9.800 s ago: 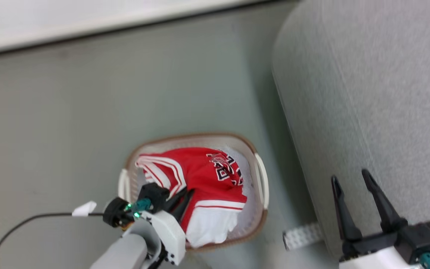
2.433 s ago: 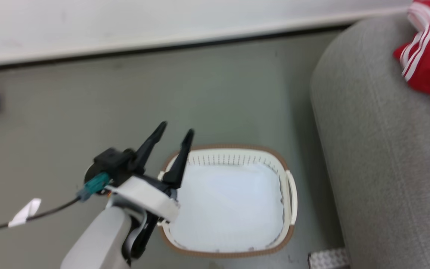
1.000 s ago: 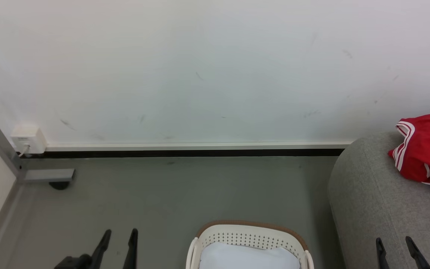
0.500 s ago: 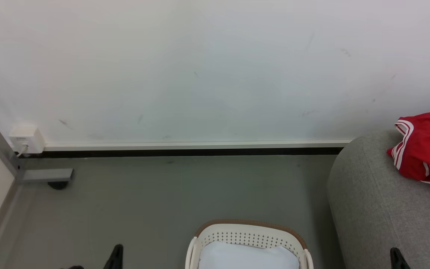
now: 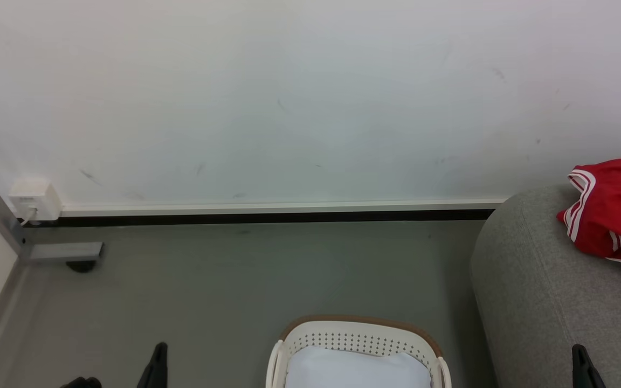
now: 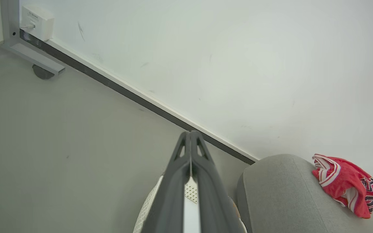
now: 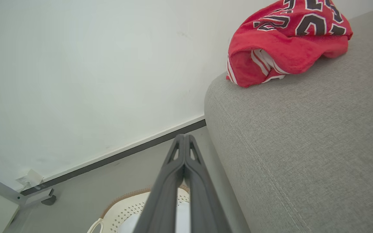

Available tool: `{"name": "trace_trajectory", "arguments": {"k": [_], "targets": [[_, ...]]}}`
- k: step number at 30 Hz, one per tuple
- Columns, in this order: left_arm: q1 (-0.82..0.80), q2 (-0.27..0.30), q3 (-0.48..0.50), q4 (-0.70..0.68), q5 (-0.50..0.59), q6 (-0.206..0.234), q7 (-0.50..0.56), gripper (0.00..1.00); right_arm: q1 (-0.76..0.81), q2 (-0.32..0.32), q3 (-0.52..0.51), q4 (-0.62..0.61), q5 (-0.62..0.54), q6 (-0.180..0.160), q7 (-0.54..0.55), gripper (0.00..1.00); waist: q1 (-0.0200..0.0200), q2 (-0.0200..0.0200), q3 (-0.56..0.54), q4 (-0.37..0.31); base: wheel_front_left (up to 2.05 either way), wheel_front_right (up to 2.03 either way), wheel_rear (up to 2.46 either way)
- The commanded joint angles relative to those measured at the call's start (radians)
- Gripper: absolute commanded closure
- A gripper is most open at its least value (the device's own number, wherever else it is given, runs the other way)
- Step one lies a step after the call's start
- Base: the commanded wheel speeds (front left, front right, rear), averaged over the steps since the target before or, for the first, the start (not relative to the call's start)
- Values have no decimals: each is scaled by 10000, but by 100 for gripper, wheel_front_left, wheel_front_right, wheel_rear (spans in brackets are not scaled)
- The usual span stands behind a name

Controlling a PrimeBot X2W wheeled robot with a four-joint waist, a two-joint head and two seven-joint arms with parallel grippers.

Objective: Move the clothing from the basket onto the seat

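A white, lightly scuffed wall (image 5: 289, 97) meets the grey floor (image 5: 224, 280) along a black skirting strip. At the right stands the light-grey upholstered seat (image 5: 542, 307), its rounded end facing the floor. The cream perforated basket (image 5: 359, 324) with a brown rim sits on the floor, just beside the seat's left edge. The red jersey (image 5: 604, 221) lies crumpled on top of the seat, near its back left corner by the wall, lettering and striped trim showing. A plain white cloth (image 5: 353, 369) lies in the basket. A grey metal frame foot (image 5: 65, 251) rests in the floor's far left corner. The left gripper (image 6: 190, 133) has its fingers pressed together and empty; the right gripper (image 7: 183, 136) is likewise closed on nothing. A small white socket box (image 5: 34, 198) is on the wall above the frame foot.
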Motion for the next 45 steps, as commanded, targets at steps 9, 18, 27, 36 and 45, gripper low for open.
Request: {"name": "trace_trajectory", "arguments": {"k": [9,18,27,36,45], "targets": [[-407,-8,256,-280,-1513,-12,392,100,-415,-117,-20,-301,1705,-6,380,100,0,-1,43,-39,0,0,0],[-518,-33,417,-376,-2671,-15,711,100,-568,-131,-27,-400,3034,-8,695,100,0,-1,83,-78,0,0,0],[-625,-59,567,-459,-3742,-18,1011,100,-710,-146,-36,-488,4249,-10,981,100,0,-1,124,-116,0,0,0],[-713,-79,707,-537,-4678,-20,1274,100,-819,-159,-44,-561,5345,-11,1249,100,0,-1,165,-154,0,0,0],[-808,-96,829,-602,-5604,-23,1530,100,-933,-169,-52,-629,6362,-12,1486,100,0,-1,206,-192,0,0,0]]}}
